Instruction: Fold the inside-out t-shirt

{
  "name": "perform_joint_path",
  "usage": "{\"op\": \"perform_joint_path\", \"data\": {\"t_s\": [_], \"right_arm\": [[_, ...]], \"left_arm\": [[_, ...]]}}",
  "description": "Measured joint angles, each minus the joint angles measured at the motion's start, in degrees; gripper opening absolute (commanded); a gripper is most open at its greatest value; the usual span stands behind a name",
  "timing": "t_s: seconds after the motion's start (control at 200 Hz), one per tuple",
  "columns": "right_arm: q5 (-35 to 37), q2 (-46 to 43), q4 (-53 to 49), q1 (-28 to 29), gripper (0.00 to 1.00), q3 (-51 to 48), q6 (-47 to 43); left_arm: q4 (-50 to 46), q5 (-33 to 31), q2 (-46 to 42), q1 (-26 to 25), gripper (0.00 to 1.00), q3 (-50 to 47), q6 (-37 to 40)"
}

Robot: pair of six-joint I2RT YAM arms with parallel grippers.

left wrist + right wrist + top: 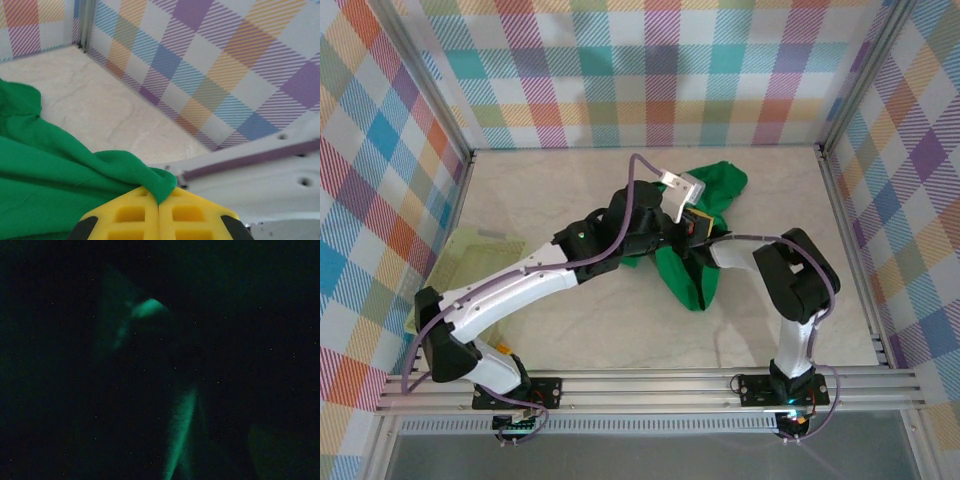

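**One green t-shirt hanging over mid-table, pinched by the left gripper**

One t-shirt (pixel 682 278), plain bright green, hangs crumpled from the raised left gripper over the pale table (pixel 570 190), a little right of centre. One lobe spreads toward the far wall and a narrower tail trails toward the near edge. Nothing about it is flat or squared; the cloth is rumpled and overlapping.

The left gripper (pixel 159 200) has its yellow fingers (pixel 131 214) pressed together on a raised fold of the t-shirt, the green ridge caught right in the seam between them. From there the cloth falls away to the left of the wrist view in smooth folds.

The right arm (pixel 800 280) bends in from the right, and its end meets the cloth just beside the left arm (pixel 520 285). The right wrist view looks into dark green folds close to the lens. Whether the right gripper's fingers are open or closed, I cannot tell.

A pale yellow-green mesh basket (pixel 480 250) sits at the left edge of the table, well apart from the t-shirt. Plaid walls (pixel 660 70) in pastel colours enclose the table on three sides.
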Motion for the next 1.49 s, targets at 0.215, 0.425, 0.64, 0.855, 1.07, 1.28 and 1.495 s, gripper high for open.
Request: {"op": "perform_joint_path", "data": {"t_s": [0.215,0.425,0.64,0.855,1.07,1.28,1.495], "right_arm": [[-1.07,5.44,-11.87,-1.99,0.92,8.22,3.89],[-1.42,7.78,-20.63,-2.60,0.94,14.40,6.12],[0.94,12.90,-32.52,-2.60,1.00,25.38,7.93],[3.02,17.35,-42.53,-2.56,0.98,34.36,8.66],[3.48,20.87,-48.09,-2.60,0.69,40.52,7.65],[1.97,18.32,-43.10,-2.75,0.23,34.73,5.51],[-4.72,6.60,-31.52,-2.86,0.00,15.10,2.69]], "left_arm": [[0.59,0.42,-4.66,-1.09,0.00,0.00,0.20],[1.09,0.35,-5.09,-1.25,0.00,-0.15,0.63],[1.62,0.35,-5.09,-1.25,0.00,-0.22,0.63],[1.68,-0.24,-5.07,-1.25,0.00,-0.22,0.63],[1.62,-3.10,-5.07,-1.25,0.00,-0.22,0.66],[1.03,-9.70,-5.09,-0.98,0.00,-0.13,1.27],[-2.86,-16.63,-4.04,4.44,0.00,2.29,0.15]]}}
